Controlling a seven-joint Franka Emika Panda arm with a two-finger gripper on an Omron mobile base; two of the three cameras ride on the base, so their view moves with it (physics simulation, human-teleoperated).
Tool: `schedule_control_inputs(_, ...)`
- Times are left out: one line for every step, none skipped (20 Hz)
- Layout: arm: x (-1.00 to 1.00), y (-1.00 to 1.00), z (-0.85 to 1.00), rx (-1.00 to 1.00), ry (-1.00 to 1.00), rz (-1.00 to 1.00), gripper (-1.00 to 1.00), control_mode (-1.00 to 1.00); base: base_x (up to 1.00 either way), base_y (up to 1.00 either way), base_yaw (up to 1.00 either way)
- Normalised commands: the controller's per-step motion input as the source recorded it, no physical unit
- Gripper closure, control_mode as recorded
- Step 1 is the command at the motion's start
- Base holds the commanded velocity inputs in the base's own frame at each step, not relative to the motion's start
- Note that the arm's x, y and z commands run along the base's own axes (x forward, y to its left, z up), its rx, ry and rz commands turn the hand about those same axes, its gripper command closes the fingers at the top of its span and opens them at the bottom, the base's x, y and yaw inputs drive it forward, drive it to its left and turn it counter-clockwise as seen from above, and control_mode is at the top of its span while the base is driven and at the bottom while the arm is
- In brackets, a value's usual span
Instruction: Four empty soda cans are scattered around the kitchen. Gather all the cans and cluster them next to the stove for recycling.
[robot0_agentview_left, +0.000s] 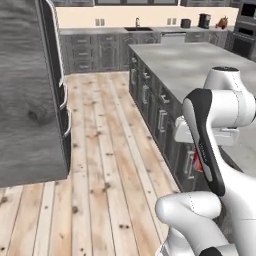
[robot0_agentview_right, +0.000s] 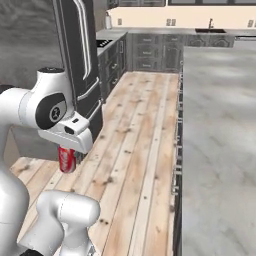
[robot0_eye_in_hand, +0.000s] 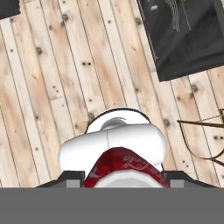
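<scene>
Red with white markings, a soda can (robot0_agentview_right: 67, 159) hangs under the hand in the right base view, pinched in the claw (robot0_agentview_right: 68, 150) above the plank floor (robot0_agentview_right: 135, 150). The claw is pressed in on the can's sides, which keeps the can upright and clear of the floor for carrying. The hand view looks down along the can (robot0_eye_in_hand: 124, 168), with floorboards beneath it.

To the left in the left base view stands a tall dark wood-grain panel (robot0_agentview_left: 27, 90). At centre, the floor runs toward the back-wall cabinets (robot0_agentview_left: 95, 50). To the right, the grey marble counter (robot0_agentview_left: 185, 60) tops the island; a sliver of the can (robot0_agentview_left: 197, 161) shows red beside the forearm.

In the right base view, a black cooktop (robot0_agentview_right: 103, 43), probably the stove, lies far back left. The can is judged to be in transit and not yet set down beside it.
</scene>
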Motion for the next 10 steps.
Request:
schedule_control_inputs(0.0,0.0,0.0,0.0,0.0,0.0,1.0,1.0,1.0,0.11,0.0)
schedule_control_inputs(0.0,0.0,0.0,0.0,0.0,0.0,1.0,1.0,0.99,0.04,0.0)
schedule_control_inputs(0.0,0.0,0.0,0.0,0.0,0.0,1.0,1.0,1.0,0.07,0.0)
schedule_control_inputs(0.0,0.0,0.0,0.0,0.0,0.0,1.0,1.0,1.0,0.11,0.0)
schedule_control_inputs(0.0,0.0,0.0,0.0,0.0,0.0,1.0,1.0,1.0,0.16,0.0)
schedule_control_inputs(0.0,0.0,0.0,0.0,0.0,0.0,1.0,1.0,1.0,0.12,0.0)
schedule_control_inputs(0.0,0.0,0.0,0.0,0.0,0.0,1.0,1.0,1.0,0.1,0.0)
schedule_control_inputs(0.0,0.0,0.0,0.0,0.0,0.0,1.0,1.0,1.0,0.11,0.0)
schedule_control_inputs(0.0,0.0,0.0,0.0,0.0,0.0,1.0,1.0,1.0,0.07,0.0)
schedule_control_inputs(0.0,0.0,0.0,0.0,0.0,0.0,1.0,1.0,0.82,0.07,0.0)
